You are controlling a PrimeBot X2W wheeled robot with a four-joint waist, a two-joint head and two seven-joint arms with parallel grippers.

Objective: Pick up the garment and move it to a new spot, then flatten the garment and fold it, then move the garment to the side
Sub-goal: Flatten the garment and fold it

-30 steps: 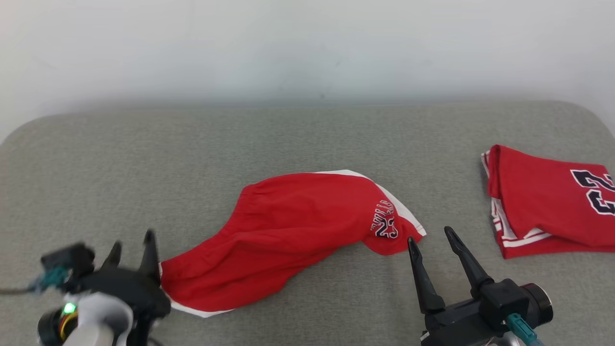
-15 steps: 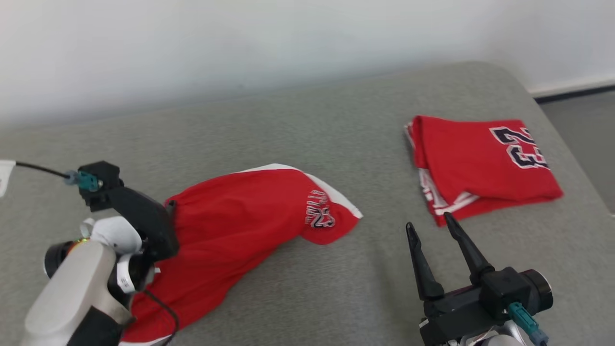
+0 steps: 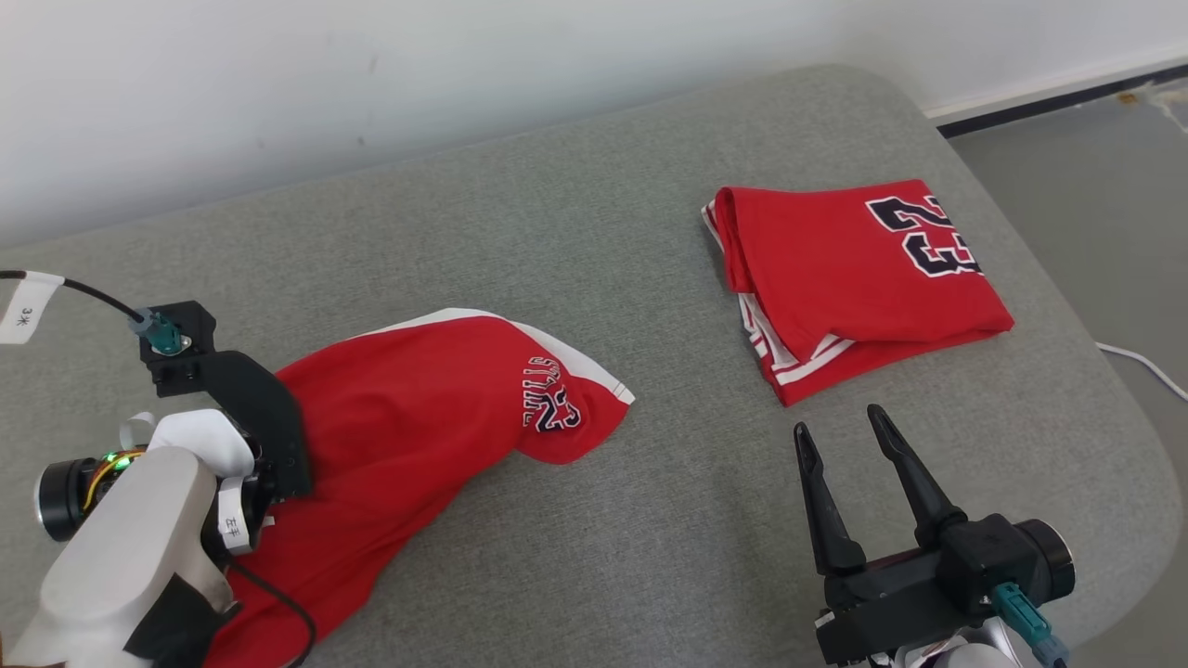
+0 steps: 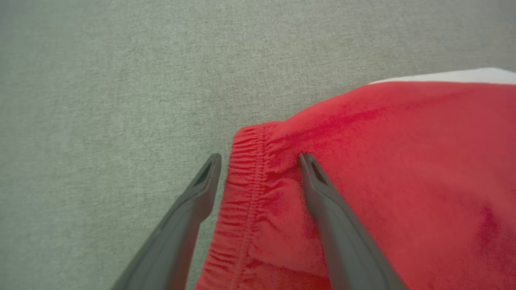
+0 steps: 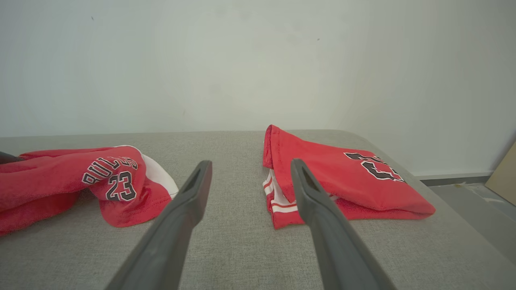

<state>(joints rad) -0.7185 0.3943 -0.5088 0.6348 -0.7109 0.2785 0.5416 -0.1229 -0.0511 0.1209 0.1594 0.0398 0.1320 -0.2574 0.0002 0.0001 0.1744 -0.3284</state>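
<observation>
The left claw [image 4: 260, 156], spread astride the waistband [image 4: 244, 193] of the red shorts [image 3: 418, 417], is best lowered and closed on the whole band, while the right claw [image 3: 840, 419] is held spread.

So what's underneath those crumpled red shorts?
The red shorts lie on the grey table top, which shows around them. The left gripper stands open astride the waistband, one finger beside it and one over the cloth. Whatever lies directly under the cloth is covered.
</observation>
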